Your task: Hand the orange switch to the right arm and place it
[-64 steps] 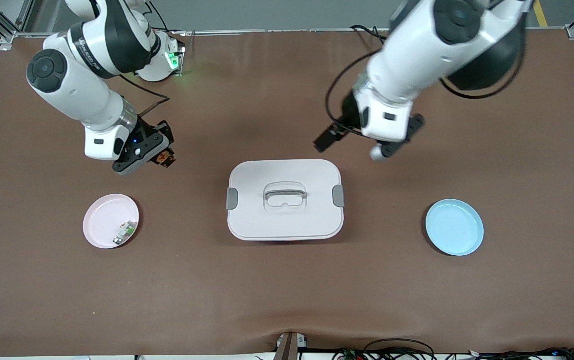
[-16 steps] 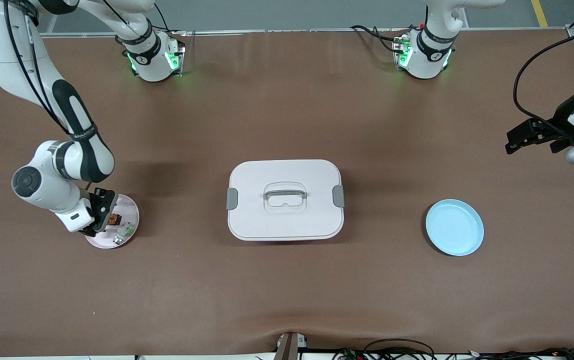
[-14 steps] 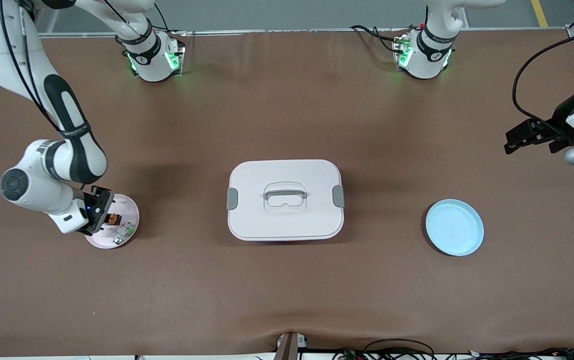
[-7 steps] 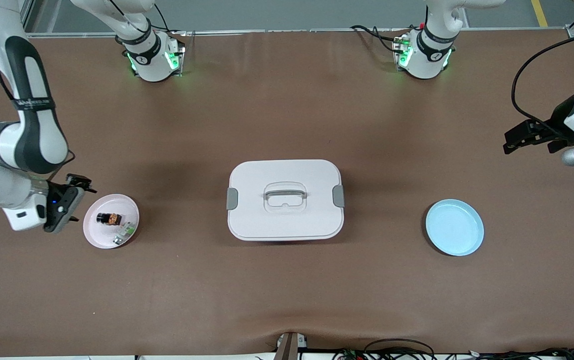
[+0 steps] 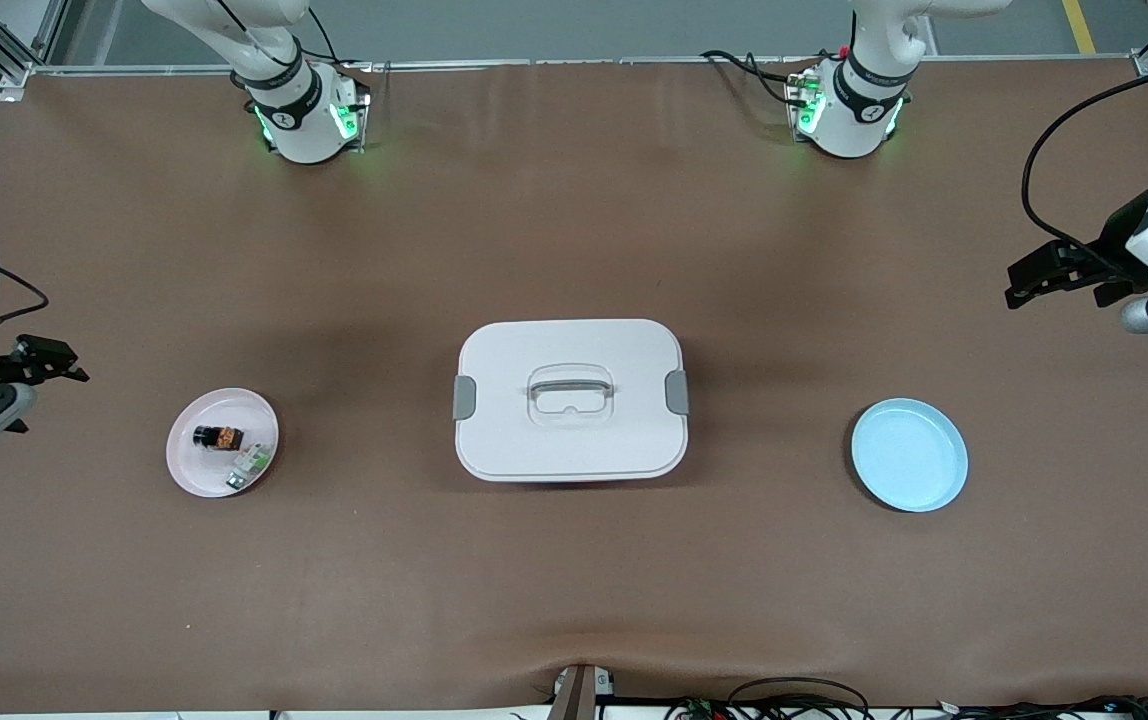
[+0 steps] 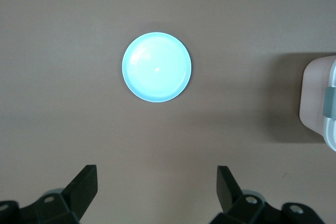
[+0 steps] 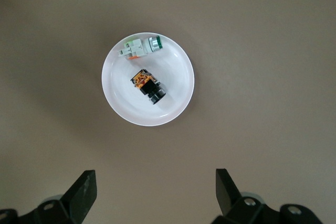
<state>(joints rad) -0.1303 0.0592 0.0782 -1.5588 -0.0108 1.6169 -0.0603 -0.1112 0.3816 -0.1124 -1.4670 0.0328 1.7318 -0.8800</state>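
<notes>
Front view: The orange switch [image 5: 218,437] lies on its side in the pink plate [image 5: 196,470], toward the right arm's end of the bench [image 5: 574,580]. A small white-and-green part [image 5: 250,463] lies in the same plate, just beside the switch and nearer to the front camera. The right gripper [image 5: 34,365] is up over bare bench at the right arm's end, well apart from the plate and the switch; nothing is between its fingers. A white lidded box [image 5: 570,399] with a top handle and grey side latches sits mid-bench. A light blue plate [image 5: 909,454] lies toward the left arm's end. The left gripper [image 5: 1052,274] is up over bare bench at that end, clear of the blue plate, and the left arm waits.

Left wrist view: The left gripper's fingers [image 6: 85,181] stand wide apart with nothing between them. The light blue plate [image 6: 156,66] lies on the bench below, and a corner of the white box [image 6: 318,100] shows at the frame edge.

Right wrist view: The right gripper's fingers [image 7: 84,187] stand wide apart and hold nothing. The orange switch [image 7: 147,86] lies in the plate [image 7: 118,103] well clear of both fingers, touching neither. The white-and-green part [image 7: 140,47] lies beside the switch near the plate's rim.
</notes>
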